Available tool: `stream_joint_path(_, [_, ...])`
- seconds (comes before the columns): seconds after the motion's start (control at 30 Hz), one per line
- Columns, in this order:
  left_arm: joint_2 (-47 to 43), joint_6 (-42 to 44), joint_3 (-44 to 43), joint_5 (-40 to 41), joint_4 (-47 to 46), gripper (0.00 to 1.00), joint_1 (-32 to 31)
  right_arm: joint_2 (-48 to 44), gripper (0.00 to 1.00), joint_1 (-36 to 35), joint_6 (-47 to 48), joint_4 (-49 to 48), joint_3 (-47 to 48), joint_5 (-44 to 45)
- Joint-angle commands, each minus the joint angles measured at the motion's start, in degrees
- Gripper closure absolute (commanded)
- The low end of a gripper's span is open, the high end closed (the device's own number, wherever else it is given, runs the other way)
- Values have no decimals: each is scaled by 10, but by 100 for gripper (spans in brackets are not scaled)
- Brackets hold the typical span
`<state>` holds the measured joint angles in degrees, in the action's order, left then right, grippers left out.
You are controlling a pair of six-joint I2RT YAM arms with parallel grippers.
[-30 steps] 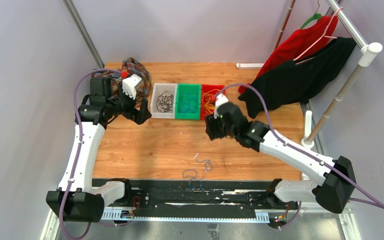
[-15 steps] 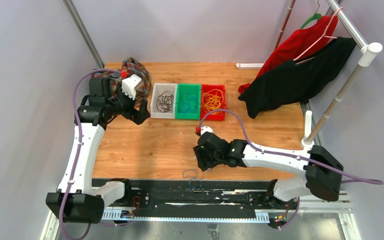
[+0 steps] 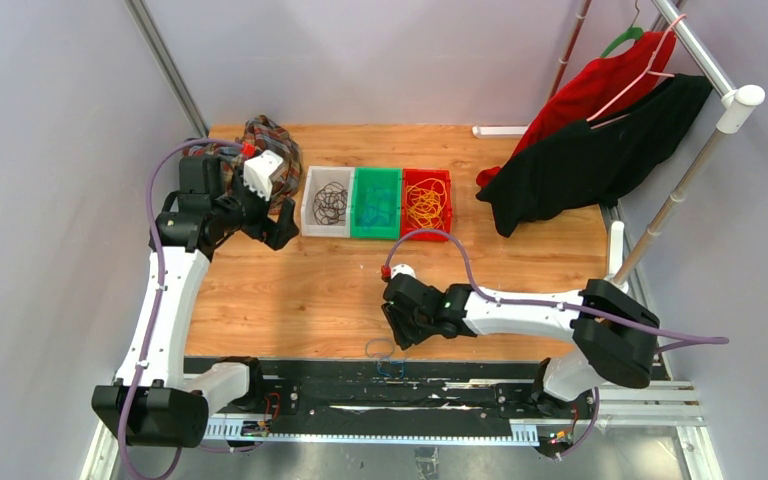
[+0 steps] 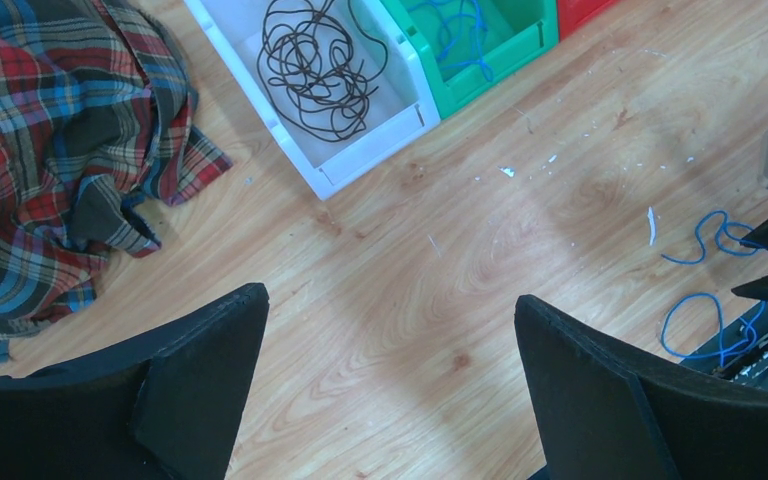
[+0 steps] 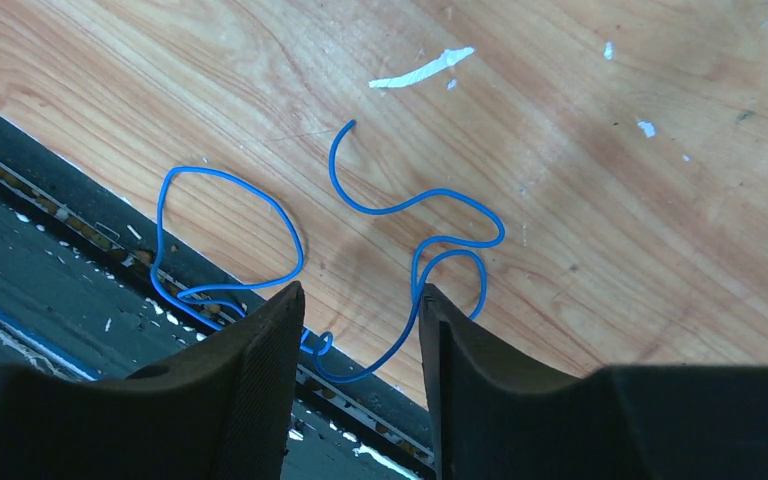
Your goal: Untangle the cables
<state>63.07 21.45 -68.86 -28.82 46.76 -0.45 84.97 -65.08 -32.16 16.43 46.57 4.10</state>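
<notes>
From above, the blue cable (image 3: 380, 348) lies at the worktop's (image 3: 290, 290) near edge beneath the right jaws; left wrist: left jaws wide apart, empty; right wrist: right jaws apart over the light, limp wire, likely best pinched mid-loop.

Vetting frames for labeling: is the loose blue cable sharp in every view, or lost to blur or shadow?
Right wrist: blue cable crisp, with a faint shadow across it near the right tool. Left wrist: sharp but small, at the right edge. Top external: thin and faint.
</notes>
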Motion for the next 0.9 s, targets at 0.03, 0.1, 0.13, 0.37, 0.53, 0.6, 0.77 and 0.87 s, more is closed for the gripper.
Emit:
stream_joint_path(0.03, [-15, 9, 3, 3, -11, 2, 4, 11, 55, -17, 3, 8, 0, 9])
stream_joint_path(0.1, [-15, 8, 3, 5, -12, 2, 4, 13, 61, -18, 2, 8, 3, 10])
stream_joint_path(0.13, [-15, 8, 2, 7, -12, 2, 4, 14, 66, -18, 2, 9, 4, 11])
stream_joint_path(0.37, [-19, 10, -1, 18, -11, 2, 4, -31, 99, -19, 29, 13, 37, 45])
stream_joint_path(0.53, [-24, 12, 0, 26, -9, 2, 4, -90, 99, -19, 89, 39, 134, 70])
stream_joint_path(0.6, [-27, 14, 1, 27, -9, 2, 4, -112, 99, -19, 117, 43, 173, 81])
stream_joint_path(0.77, [-29, 12, -1, 33, -10, 2, 4, -132, 99, -18, 187, 37, 262, 119])
stream_joint_path(0.87, [-29, 6, -1, 34, -9, 2, 4, -127, 99, -18, 233, 37, 335, 150])
